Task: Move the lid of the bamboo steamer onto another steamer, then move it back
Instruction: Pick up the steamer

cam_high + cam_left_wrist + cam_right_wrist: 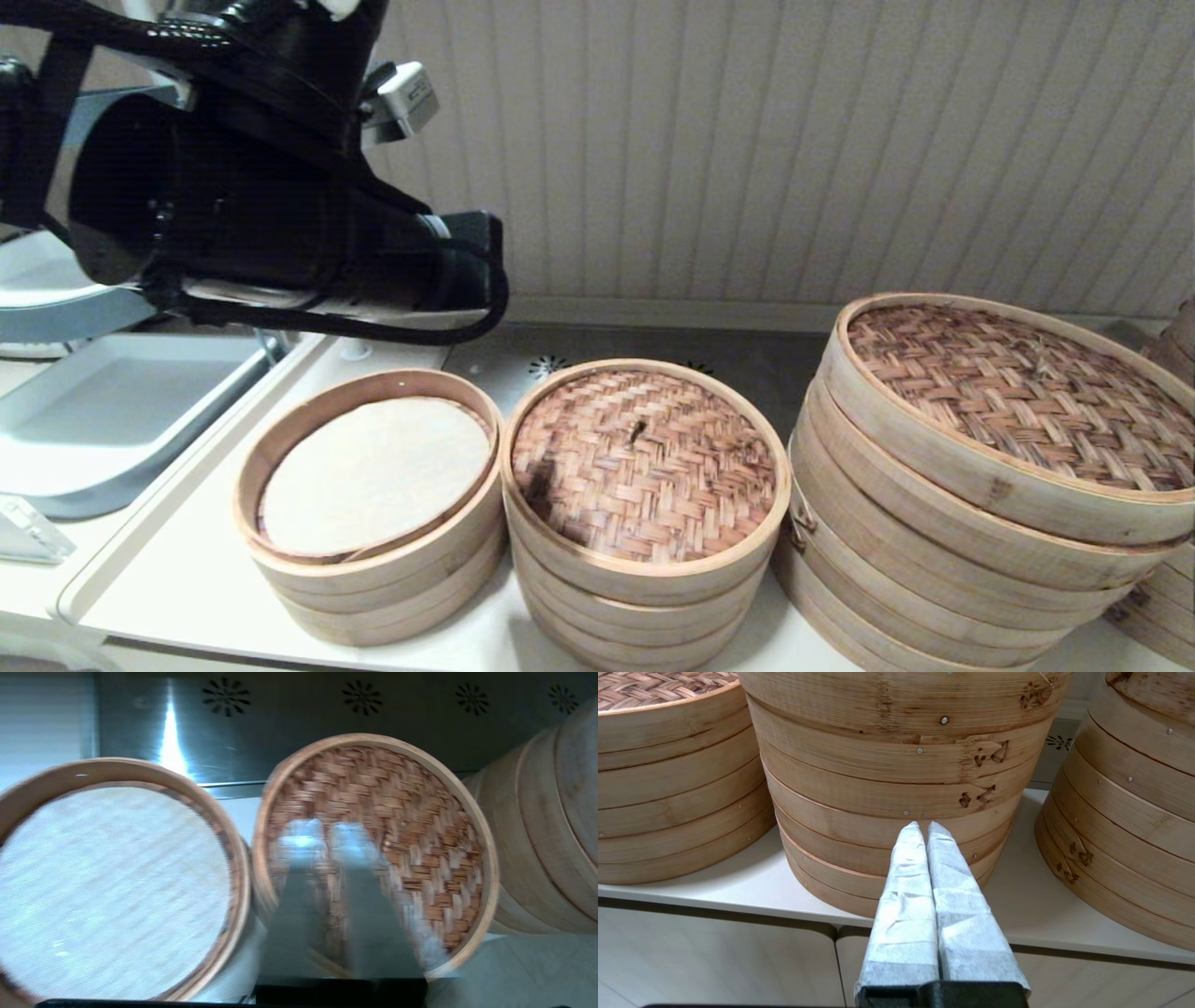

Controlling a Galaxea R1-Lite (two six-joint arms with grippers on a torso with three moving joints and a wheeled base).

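Two small bamboo steamers stand side by side at the front of the white desk (pixel 187 597), their walls touching or nearly so. The left one is another steamer (pixel 372 504), uncovered, with a pale paper liner filling most of its bowl and a strip of bamboo showing along the near edge. The right one, a small steamer (pixel 644 607), carries the bamboo steamer lid (pixel 644 465), seated flat and level on its rim; the reddish-brown weave and the dark knot at its centre are plainly visible.

A large steamer stack (pixel 971 560) stands just right of the covered steamer, topped by a larger, darker woven lid (pixel 1018 392). The edge of a further stack (pixel 1162 597) shows at the far right. A white tray (pixel 112 411) lies beyond the desk's left edge.

The left arm is raised above the left side of the desk. In the left wrist view, the left hand (pixel 327 835) hangs over the bamboo steamer lid, fingers (pixel 301 844) close together with a narrow gap, gripping nothing; contact with the weave cannot be judged.

The right hand (pixel 923 833) sits low at the front edge of the desk, facing the side wall of the large steamer stack, its wrapped fingers (pixel 908 868) pressed together and empty.
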